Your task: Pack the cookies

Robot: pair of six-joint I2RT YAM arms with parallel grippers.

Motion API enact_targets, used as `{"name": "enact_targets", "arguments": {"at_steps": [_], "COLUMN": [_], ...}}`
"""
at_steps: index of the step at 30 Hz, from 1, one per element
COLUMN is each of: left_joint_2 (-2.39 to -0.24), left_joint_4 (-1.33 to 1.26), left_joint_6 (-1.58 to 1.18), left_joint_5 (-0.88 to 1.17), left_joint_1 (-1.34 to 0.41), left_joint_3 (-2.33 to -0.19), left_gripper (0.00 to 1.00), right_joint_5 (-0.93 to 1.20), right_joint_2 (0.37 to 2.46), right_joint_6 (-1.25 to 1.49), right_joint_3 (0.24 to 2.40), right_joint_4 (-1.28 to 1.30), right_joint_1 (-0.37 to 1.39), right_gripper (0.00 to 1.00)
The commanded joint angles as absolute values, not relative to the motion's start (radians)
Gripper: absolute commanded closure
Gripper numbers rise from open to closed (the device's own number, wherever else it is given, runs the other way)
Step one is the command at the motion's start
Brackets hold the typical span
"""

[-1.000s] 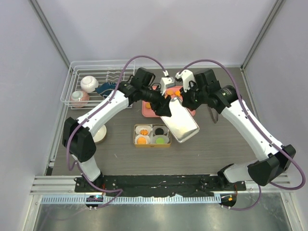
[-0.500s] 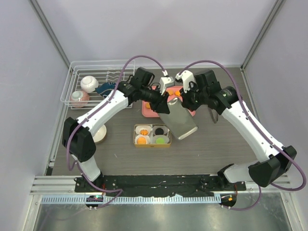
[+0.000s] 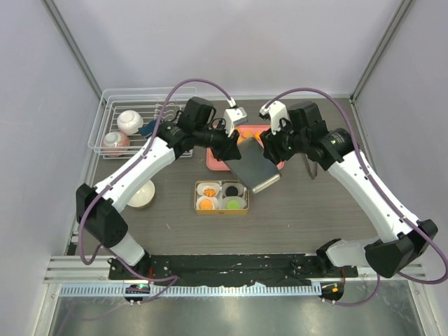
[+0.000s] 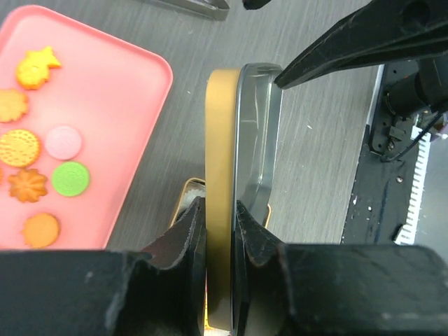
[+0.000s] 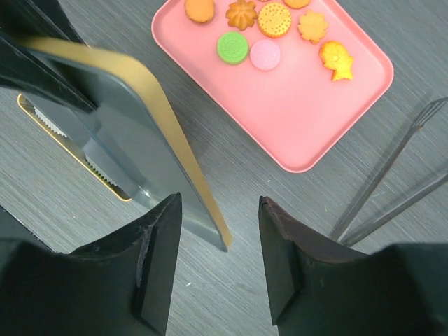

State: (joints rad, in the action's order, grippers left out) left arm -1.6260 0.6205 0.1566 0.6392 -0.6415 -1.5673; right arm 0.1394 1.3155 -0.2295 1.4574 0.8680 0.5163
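Several cookies lie on the pink tray (image 5: 308, 105): orange ones (image 5: 274, 19), a green one (image 4: 70, 178) and a pale pink one (image 5: 264, 54). More cookies (image 3: 206, 204) sit in paper cups inside the gold tin (image 3: 221, 209). My left gripper (image 4: 218, 217) is shut on the edge of the tin lid (image 4: 238, 161), which hangs tilted over the tin's right end (image 3: 253, 165). My right gripper (image 5: 218, 238) stands open at the lid's far corner, its fingers apart from the lid (image 5: 133, 140).
A wire dish rack (image 3: 136, 126) with cups stands at the back left. A white bowl (image 3: 143, 194) sits left of the tin. Metal tongs (image 5: 392, 189) lie on the table right of the tray.
The left gripper has closed on the lid and the right gripper has opened and let go. The lid has swung up and shifted left, now carried by the left arm alone.
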Motion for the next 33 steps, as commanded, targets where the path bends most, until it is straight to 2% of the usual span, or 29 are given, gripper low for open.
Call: {"name": "enact_targets", "arguments": {"at_steps": [1, 5, 9, 12, 17, 20, 23, 29, 33], "left_joint_2": [-1.522, -1.441, -1.372, -1.345, -1.249, -1.261, -1.302, -1.304, -1.345], "left_joint_4": [0.522, 0.448, 0.436, 0.425, 0.305, 0.368, 0.483, 0.517, 0.537], "left_joint_6": [0.14, 0.149, 0.19, 0.221, 0.3, 0.348, 0.362, 0.53, 0.616], "left_joint_5": [0.556, 0.424, 0.286, 0.22, 0.169, 0.082, 0.02, -0.078, -0.126], "left_joint_1": [-0.644, -0.644, -0.655, -0.67, -0.742, -0.791, -0.798, -0.807, -0.824], "left_joint_3": [-1.545, -1.513, -1.52, -1.519, -1.402, -1.436, -1.509, -1.558, -1.649], "left_gripper": [0.84, 0.81, 0.81, 0.82, 0.78, 0.78, 0.78, 0.83, 0.8], "right_joint_5": [0.109, 0.182, 0.369, 0.481, 0.777, 0.967, 1.051, 1.098, 1.126], "right_joint_2": [1.238, 1.235, 1.269, 1.302, 1.368, 1.425, 1.469, 1.497, 1.497], "right_joint_6": [-0.213, -0.18, -0.131, -0.109, -0.051, -0.043, -0.035, -0.041, -0.034], "right_joint_3": [1.463, 1.505, 1.552, 1.577, 1.595, 1.601, 1.603, 1.62, 1.621], "right_joint_4": [0.844, 0.848, 0.867, 0.876, 0.888, 0.903, 0.907, 0.908, 0.913], "right_joint_1": [0.505, 0.413, 0.217, 0.166, 0.048, -0.03, -0.084, -0.101, -0.104], "right_gripper": [0.47, 0.45, 0.44, 0.44, 0.43, 0.43, 0.41, 0.39, 0.39]}}
